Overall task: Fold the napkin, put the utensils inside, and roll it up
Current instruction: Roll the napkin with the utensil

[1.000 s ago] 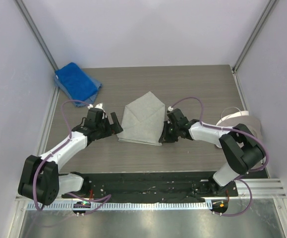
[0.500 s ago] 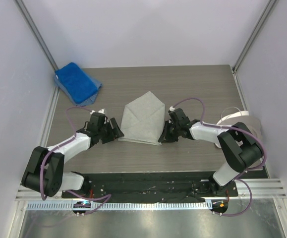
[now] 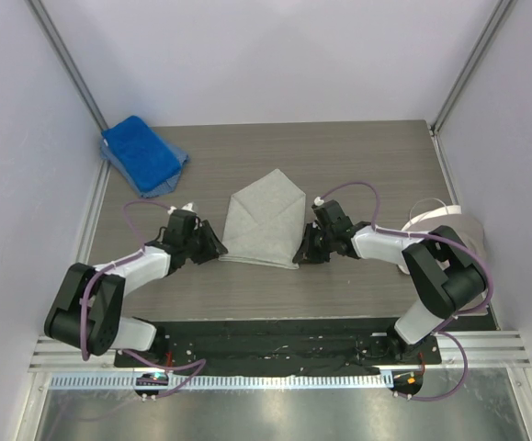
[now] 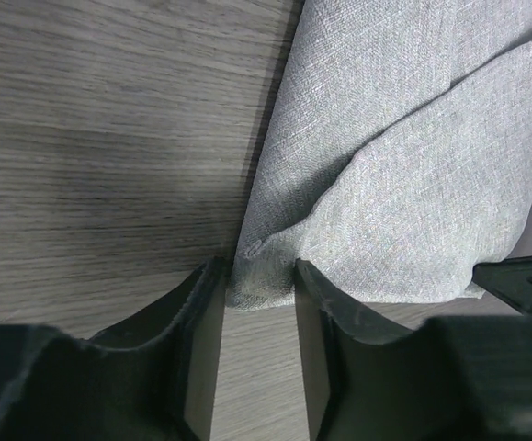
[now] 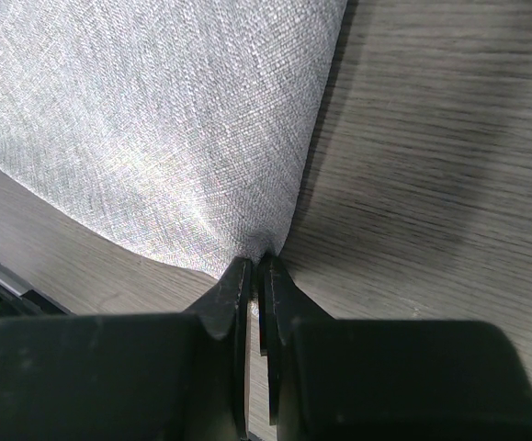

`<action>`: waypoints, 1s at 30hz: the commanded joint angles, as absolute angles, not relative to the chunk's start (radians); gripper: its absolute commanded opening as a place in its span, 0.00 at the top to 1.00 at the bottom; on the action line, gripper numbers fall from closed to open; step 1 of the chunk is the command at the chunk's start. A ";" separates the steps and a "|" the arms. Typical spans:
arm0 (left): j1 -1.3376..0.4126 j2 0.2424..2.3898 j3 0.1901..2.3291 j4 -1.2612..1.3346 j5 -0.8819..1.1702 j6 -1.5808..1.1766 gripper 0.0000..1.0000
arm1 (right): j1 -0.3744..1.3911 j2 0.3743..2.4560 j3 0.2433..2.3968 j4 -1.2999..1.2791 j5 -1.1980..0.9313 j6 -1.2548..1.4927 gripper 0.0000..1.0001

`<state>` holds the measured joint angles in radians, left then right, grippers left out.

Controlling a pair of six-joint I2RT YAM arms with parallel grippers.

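Napkin: light grey woven cloth, matt, with a fine visible weave, slightly coarse.
Table: grey-brown wood-grain top, smooth, low sheen.
Left gripper and right gripper: black plastic, matt, faintly grainy.
Towel: bright blue cloth, thick plush pile, matt.
Arm casings: white plastic, smooth, semi-gloss.
Rail at the near edge: bare brushed metal, dull shine.
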<state>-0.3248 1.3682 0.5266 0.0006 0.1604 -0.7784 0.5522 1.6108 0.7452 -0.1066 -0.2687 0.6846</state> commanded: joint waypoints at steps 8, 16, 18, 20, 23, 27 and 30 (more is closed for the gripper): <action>-0.319 1.448 0.522 0.054 0.187 -0.792 0.94 | 0.549 1.626 0.719 -0.126 -0.196 0.660 0.99; -0.301 1.442 0.621 -0.075 0.212 -0.747 1.00 | 0.552 1.520 0.795 -0.227 -0.095 0.531 0.67; -0.287 1.446 0.656 -0.133 0.230 -0.727 1.00 | 0.551 1.459 0.814 -0.251 -0.028 0.494 0.56; -0.285 1.453 0.664 -0.141 0.274 -0.747 1.00 | 0.560 1.416 0.827 -0.255 0.038 0.437 0.43; -0.273 1.476 0.683 -0.166 0.328 -0.759 1.00 | 0.586 1.355 0.839 -0.221 0.077 0.370 0.36; -0.261 1.496 0.719 -0.199 0.403 -0.772 1.00 | 0.763 1.350 0.879 -0.140 0.211 0.272 0.31; -0.253 1.516 0.782 -0.290 0.407 -0.729 1.00 | 0.869 1.413 0.923 -0.080 0.350 0.201 0.27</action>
